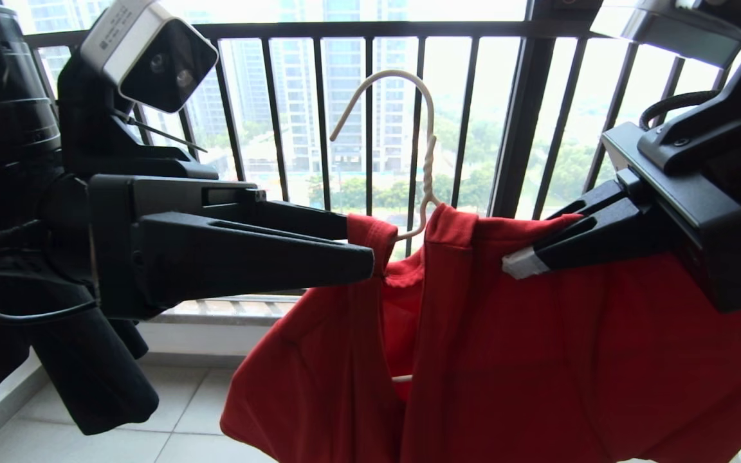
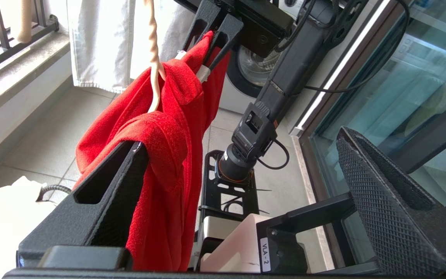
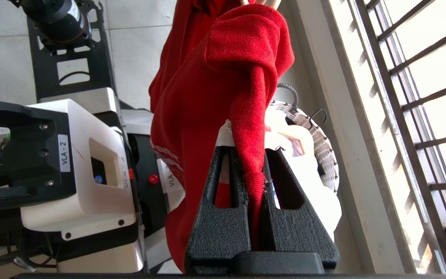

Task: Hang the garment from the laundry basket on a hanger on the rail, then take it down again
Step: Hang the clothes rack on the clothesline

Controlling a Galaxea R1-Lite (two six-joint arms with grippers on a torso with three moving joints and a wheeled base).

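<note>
The garment [image 1: 538, 360], a red T-shirt, hangs on the pale wire hanger [image 1: 427, 161], whose hook is free in the air in front of the barred window. My right gripper [image 1: 520, 263] is shut on the garment's shoulder fabric [image 3: 252, 128]. Its fingers [image 2: 223, 35] show pinching the cloth in the left wrist view. My left gripper [image 1: 361, 247] stands open at the opposite shoulder. Red cloth [image 2: 161, 155] drapes against one left finger [image 2: 110, 193], and the other finger [image 2: 381, 205] stands far off it. The laundry basket [image 3: 321, 143] sits on the floor below. The rail is out of view.
A dark barred railing [image 1: 525, 116] and a stone ledge [image 2: 10, 77] run close behind the garment. A white cloth [image 2: 99, 38] hangs by the ledge. A washing machine [image 2: 252, 68] and a glass door [image 2: 401, 97] stand on the other side. The robot's base [image 3: 79, 174] is below.
</note>
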